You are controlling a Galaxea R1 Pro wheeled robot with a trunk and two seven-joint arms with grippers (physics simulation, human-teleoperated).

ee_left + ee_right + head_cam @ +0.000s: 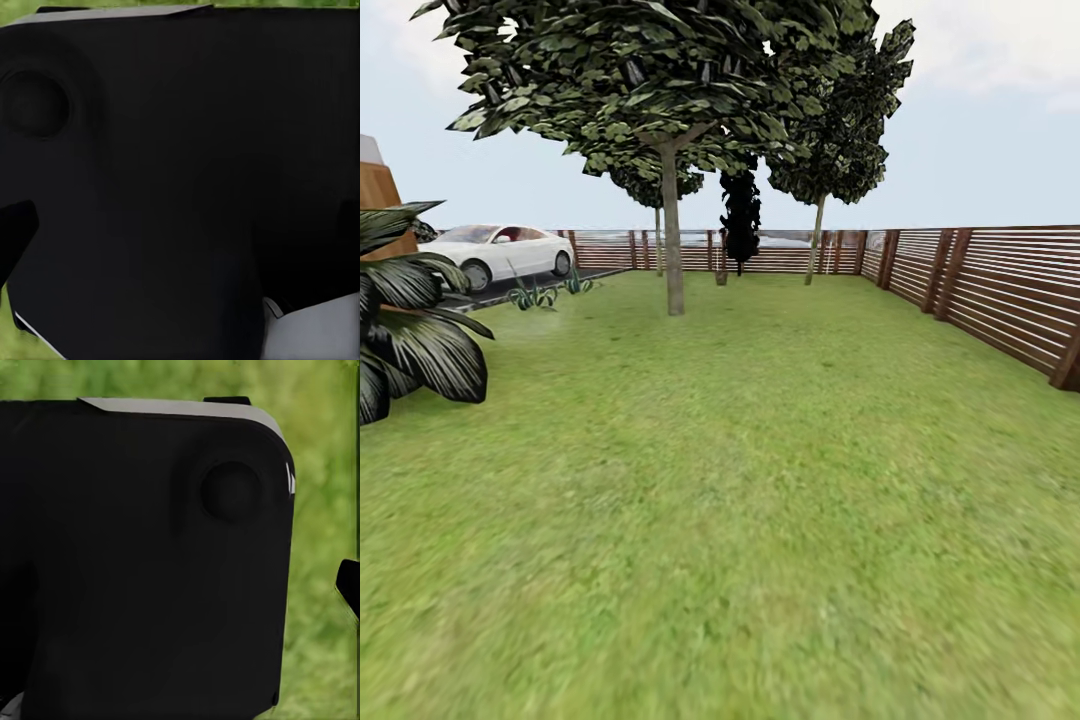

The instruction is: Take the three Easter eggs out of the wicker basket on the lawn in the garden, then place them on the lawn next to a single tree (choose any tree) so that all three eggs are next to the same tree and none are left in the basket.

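The robot appears to be in a travel step: the head view looks over the lawn toward the far end of the garden, and what looks like the small brown basket stands on the grass there, but no egg can be seen. So it cannot be told where the 3 eggs are at this moment, nor how many eggs are already moved.

A tree with a pale straight trunk stands far on the lawn, a little left of the middle. 2 more pale trunks stand farther back near the wooden fence, with a black columnar tree between them. At the far left a white car is parked on the grey driveway, and a dark leafy plant is near on the left.

In both wrist views a black body of the robot is close before the camera, with grass at the edges. The fingers of both grippers cannot be made out, so it cannot be told if they are released or clenched, or if they carry something.

The next move probably calls for turning or driving until the basket, or the chosen tree, comes close.
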